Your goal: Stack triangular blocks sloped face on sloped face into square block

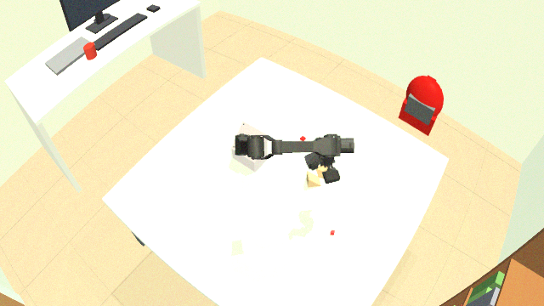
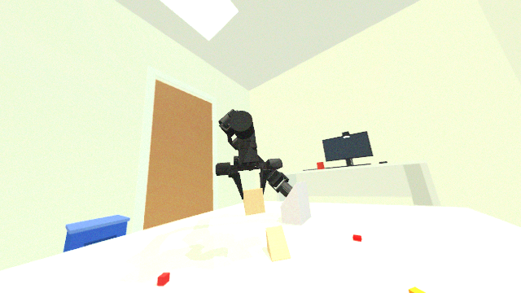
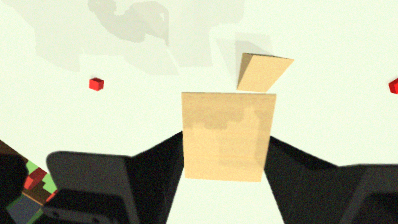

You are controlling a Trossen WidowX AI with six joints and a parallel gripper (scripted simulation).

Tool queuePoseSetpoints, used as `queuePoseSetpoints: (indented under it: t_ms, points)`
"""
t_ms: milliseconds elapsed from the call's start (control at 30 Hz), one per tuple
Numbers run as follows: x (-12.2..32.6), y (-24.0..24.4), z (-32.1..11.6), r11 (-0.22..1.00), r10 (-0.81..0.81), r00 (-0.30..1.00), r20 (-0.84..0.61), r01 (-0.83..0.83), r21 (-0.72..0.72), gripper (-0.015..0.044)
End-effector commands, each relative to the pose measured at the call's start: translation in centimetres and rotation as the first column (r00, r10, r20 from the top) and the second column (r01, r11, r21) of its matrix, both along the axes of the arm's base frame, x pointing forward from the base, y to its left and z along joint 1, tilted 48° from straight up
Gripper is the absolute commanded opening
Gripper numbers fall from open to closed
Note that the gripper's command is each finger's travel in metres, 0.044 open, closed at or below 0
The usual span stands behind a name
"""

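1. My jaws (image 1: 322, 168) (image 2: 254, 195) are clenched on one triangular block (image 1: 321, 171) (image 2: 254, 202) (image 3: 229, 137), a fingertip at each side, and I hold it above the surface (image 1: 212, 191) (image 2: 326, 260) (image 3: 125, 120).
2. The other triangular block (image 1: 314, 179) (image 2: 278, 244) (image 3: 265, 72) rests on the surface, near mine but apart from it; the two are not joined into a square.
3. On the desk (image 1: 51, 85) (image 2: 366, 179) stands a red cup (image 1: 90, 51) (image 2: 320, 165); I cannot tell what is inside.
4. A brown bookcase (image 1: 527, 276) (image 3: 7, 149) holds green items (image 1: 501, 278) (image 3: 33, 167), only partly in my sight.
5. Both triangular blocks are pale tan with straight edges. Mine turns a broad, flat, nearly square face to my wrist view.
6. My arm (image 1: 297, 146) (image 2: 246, 142) is matt black; by its foot is a pale, angular block (image 1: 255, 163) (image 2: 299, 205) with a slanting edge.
7. One small red piece (image 1: 332, 232) (image 2: 163, 278) (image 3: 96, 84), another red one (image 1: 303, 138) (image 2: 356, 238) (image 3: 394, 86) and a yellow piece (image 2: 416, 290) lie well apart.
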State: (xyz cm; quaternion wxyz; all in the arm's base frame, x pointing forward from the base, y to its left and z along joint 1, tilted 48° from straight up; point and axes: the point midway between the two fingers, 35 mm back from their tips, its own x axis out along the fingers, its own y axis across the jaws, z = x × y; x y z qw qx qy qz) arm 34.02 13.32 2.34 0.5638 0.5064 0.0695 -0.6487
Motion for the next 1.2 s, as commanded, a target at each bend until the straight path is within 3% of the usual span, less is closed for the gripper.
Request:
queuePoseSetpoints:
  t_ms: [0, 600, 1167]
  points:
    - [-0.5, 1.7, -1.2, 1.000, -0.015, 1.000, 0.015, 0.014, 0.008, 0.0000]
    - [-2.2, 5.4, -5.1, 0.998, -0.057, 0.997, 0.053, 0.057, -0.001, 0.0000]
    - [-3.3, -1.3, -8.1, 0.994, -0.084, 0.995, 0.047, 0.087, -0.071, 0.0000]
